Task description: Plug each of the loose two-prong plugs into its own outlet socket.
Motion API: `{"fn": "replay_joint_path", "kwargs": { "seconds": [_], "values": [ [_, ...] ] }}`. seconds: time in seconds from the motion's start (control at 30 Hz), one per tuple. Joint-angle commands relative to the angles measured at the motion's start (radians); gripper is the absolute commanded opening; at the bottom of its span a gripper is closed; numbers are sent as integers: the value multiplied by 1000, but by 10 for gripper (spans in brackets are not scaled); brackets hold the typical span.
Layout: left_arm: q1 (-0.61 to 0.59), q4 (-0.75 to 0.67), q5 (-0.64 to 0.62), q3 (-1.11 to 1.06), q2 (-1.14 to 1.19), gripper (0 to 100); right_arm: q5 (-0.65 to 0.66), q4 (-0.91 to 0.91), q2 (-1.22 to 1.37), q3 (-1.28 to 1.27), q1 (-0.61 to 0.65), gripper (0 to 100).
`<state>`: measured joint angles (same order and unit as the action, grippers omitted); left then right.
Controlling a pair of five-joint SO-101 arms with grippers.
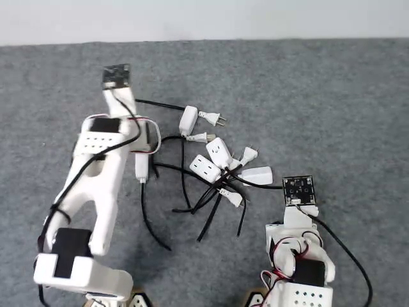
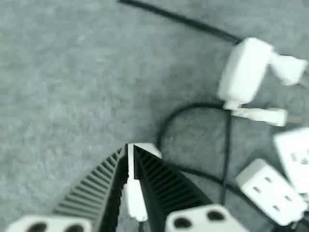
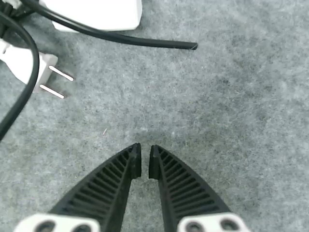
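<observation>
The closed jaws of the left gripper [image 2: 130,148] were empty — near an outlet socket [image 2: 269,191]; the right gripper [image 3: 145,160], almost closed and empty, hung over grey carpet [image 3: 231,96]

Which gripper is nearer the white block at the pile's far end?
Left. The left gripper, shut and empty, sits near the white block; the right gripper is over carpet beyond the outlet sockets.

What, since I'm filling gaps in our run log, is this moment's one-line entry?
left gripper: shut, empty | right gripper: almost closed, empty, above grey mat | two outlet sockets: slots empty
</observation>
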<state>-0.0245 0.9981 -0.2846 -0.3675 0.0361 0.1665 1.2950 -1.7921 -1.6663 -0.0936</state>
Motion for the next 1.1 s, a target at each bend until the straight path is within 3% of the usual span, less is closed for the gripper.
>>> {"fn": "replay_joint_path", "kwargs": {
  "seconds": [0.0,0.33,0.43,0.67,0.8,1.07],
  "values": [
    [-15,-37,14,-38,-34,16,-3,-2,-10,-17,-10,39],
    [-97,31,46,-159,-31,13,-3,-2,-10,-17,-8,39],
    [-63,60,77,-266,-143,13,-3,-2,-10,-17,-7,39],
    [31,-57,55,-510,-474,16,-3,-2,-10,-17,-7,39],
    [-31,-77,-26,-430,-402,16,-3,-2,-10,-17,-7,39],
    [-55,-71,-89,-156,11,14,-3,-2,-10,-17,-8,39]
  ]
}}
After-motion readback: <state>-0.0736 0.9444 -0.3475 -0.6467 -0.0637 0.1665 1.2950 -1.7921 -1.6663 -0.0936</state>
